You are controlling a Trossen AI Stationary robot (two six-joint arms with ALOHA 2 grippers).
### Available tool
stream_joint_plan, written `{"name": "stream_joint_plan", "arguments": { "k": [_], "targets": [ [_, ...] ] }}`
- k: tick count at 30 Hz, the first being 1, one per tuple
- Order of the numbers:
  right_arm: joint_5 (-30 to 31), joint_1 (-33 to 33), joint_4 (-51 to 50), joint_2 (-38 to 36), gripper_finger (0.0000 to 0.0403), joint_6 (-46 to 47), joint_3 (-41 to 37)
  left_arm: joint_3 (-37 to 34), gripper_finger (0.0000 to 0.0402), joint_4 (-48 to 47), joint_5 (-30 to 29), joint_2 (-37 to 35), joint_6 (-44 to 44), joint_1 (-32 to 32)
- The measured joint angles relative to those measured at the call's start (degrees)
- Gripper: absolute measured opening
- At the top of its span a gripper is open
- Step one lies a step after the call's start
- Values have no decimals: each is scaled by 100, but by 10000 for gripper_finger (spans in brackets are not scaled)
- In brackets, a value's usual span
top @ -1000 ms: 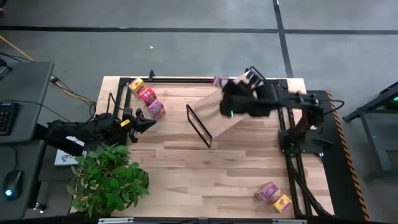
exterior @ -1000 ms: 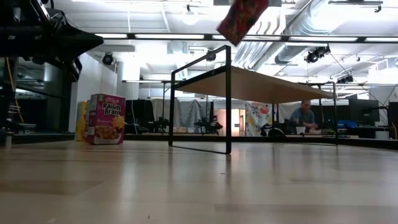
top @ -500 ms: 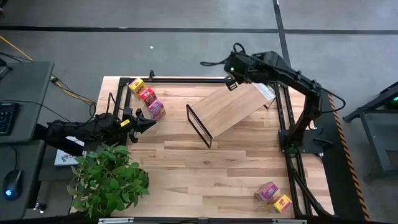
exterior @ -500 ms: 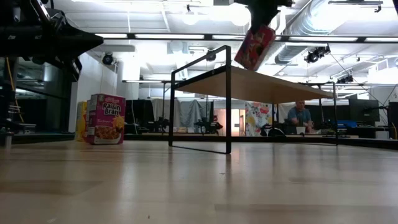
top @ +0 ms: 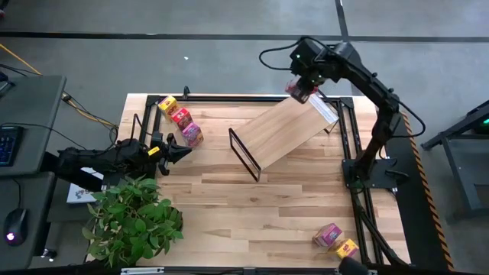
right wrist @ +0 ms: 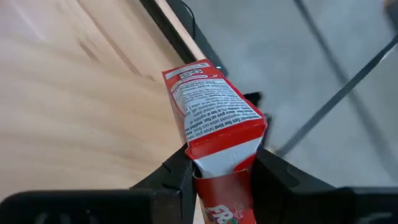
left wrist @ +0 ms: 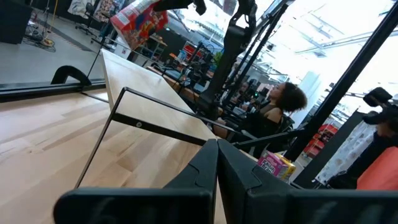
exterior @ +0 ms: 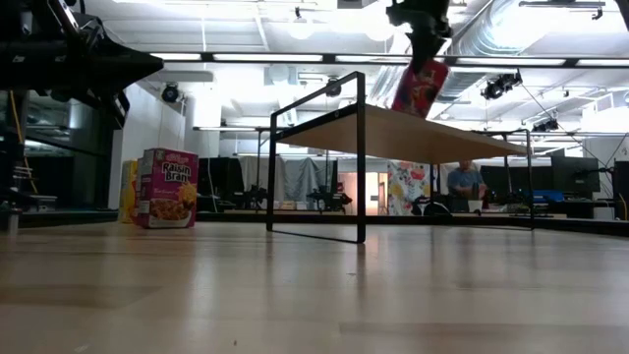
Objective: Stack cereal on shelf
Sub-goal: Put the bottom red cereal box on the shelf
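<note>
My right gripper [top: 302, 88] is shut on a red cereal box [right wrist: 214, 112] above the far end of the light-wood shelf [top: 283, 134]. In the low view the red box [exterior: 420, 88] hangs tilted, its lower end close to the shelf top [exterior: 423, 138]; whether they touch I cannot tell. A yellow box [top: 168, 103], a red box [top: 180, 116] and a pink box [top: 191, 134] stand on the table at far left. A pink box [top: 327, 235] and a yellow box [top: 346, 249] sit near the near right corner. My left gripper [top: 179, 151] waits shut at the table's left. My right gripper pinches the red box's upper end [right wrist: 221, 163] between its two fingers [right wrist: 180, 174], one on each broad face. The fingers come from above, pointing down. The box hangs tilted below them, over the shelf's far end.
The shelf lies slantwise across the table's far middle, with black wire-frame ends [top: 244, 153]. A potted plant [top: 134, 221] stands at the near left corner. Black rails [top: 229, 98] run along the far edge and right side. People sit in the room behind the table [exterior: 462, 182].
My right gripper has carried the red box from above the shelf's middle toward the table's far edge, then slightly right and down toward the shelf's far end. The box has turned from steeply tilted to more upright and now hangs lower.
</note>
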Motion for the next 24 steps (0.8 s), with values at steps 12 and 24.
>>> {"name": "stream_joint_plan", "arguments": {
  "k": [12, 24],
  "targets": [
    [273, 26, -2, 0, 103, -3663, 0, 0, 1, 0, -1, -2, 0, 0],
    [109, -252, 0, 352, 103, -4337, -9, 0, 1, -1, -1, -1, 0, -2]
  ]
}}
